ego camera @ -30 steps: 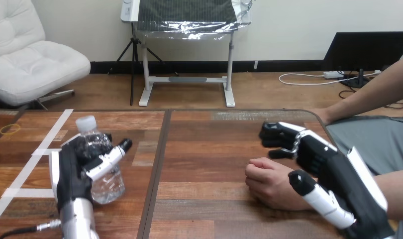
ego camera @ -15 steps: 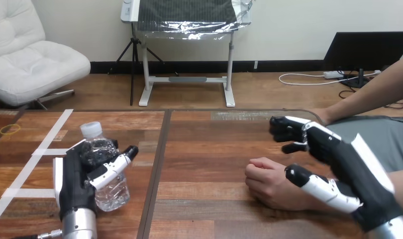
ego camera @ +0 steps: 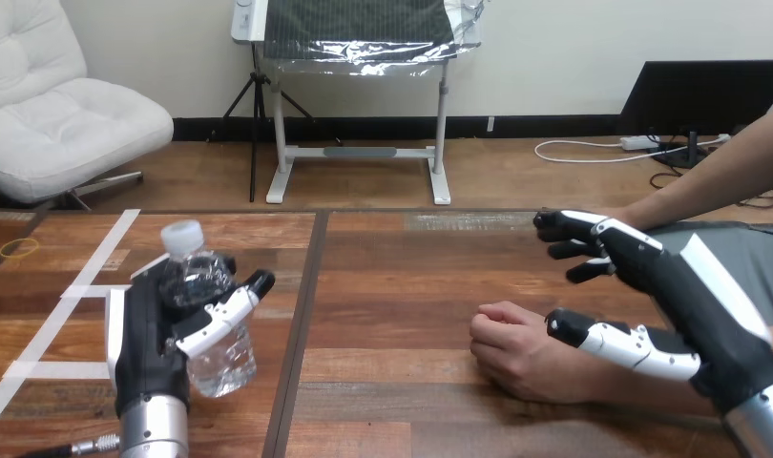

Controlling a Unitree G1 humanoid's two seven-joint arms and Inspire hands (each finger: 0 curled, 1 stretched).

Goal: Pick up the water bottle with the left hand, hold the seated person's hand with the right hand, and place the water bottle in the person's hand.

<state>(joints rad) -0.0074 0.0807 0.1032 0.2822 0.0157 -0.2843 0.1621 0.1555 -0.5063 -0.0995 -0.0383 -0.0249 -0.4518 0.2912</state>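
Our left hand (ego camera: pixel 144 329) is clamped round the clear, thin-walled plastic water bottle with a white cap (ego camera: pixel 220 363), which it holds tilted above the left of the brown wooden surface (ego camera: pixel 411 277). We judge the bottle light, easily crushed and slippery, so grip it mid-body and squeeze gently. Our right hand (ego camera: pixel 669 286) hangs spread over the person's closed hand (ego camera: pixel 516 353), which rests on the surface, not yet held.

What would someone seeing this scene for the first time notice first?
First, the left hand at the table's left, its fingers curled round a clear water bottle. Then, at the right, the right hand spread open over the person's hand, a loose fist resting on the wooden table.
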